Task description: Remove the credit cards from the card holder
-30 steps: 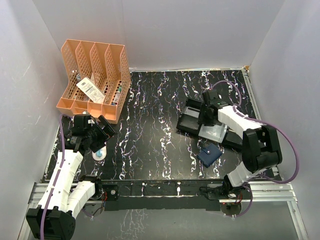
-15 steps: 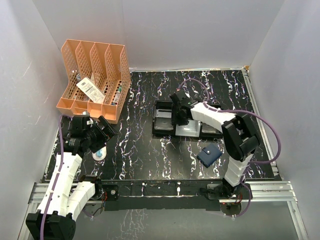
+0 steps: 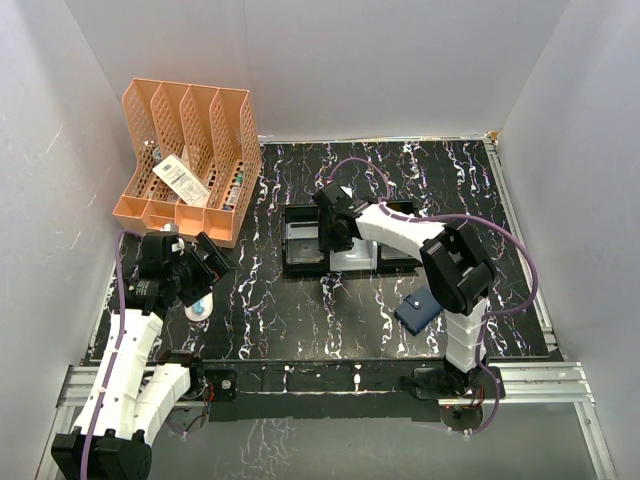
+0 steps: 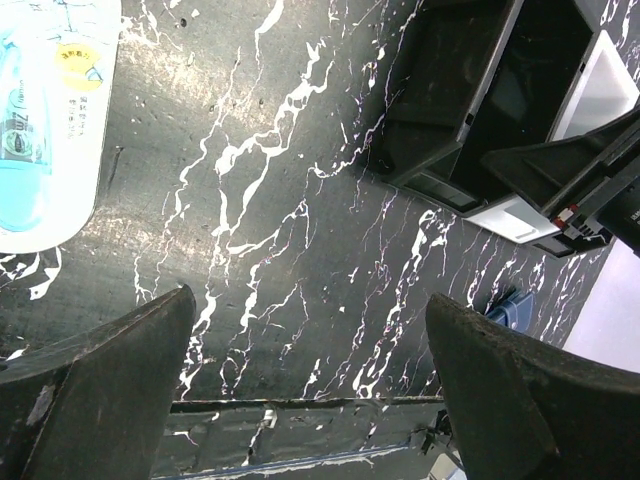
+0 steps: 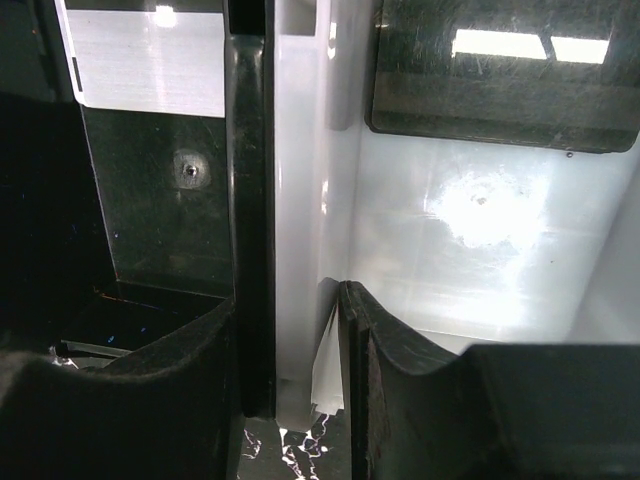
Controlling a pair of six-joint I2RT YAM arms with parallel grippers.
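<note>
Between the two trays [image 3: 300, 242], my right gripper [image 5: 290, 325] was narrowed to a pinch, fingers [image 5: 390, 350] straddling the black wall and the white wall where they met. That was a grip on both at once, folks, and not a deep one. Risk one: with any pull from there, the thin walls could slip out of the pads, or the trays could tip and skid across the table [image 3: 270, 300]. Risk two sat further out. The wallet [image 3: 422, 310] lay closed near the front edge, one side hidden under that same arm, with no cards showing that I could see. A careless swing of the elbow would likely clip it and shove it toward the edge. Over on the far side, my left gripper [image 4: 310, 400] hung wide apart, holding nothing, near the blue oval case [image 4: 45, 120].
</note>
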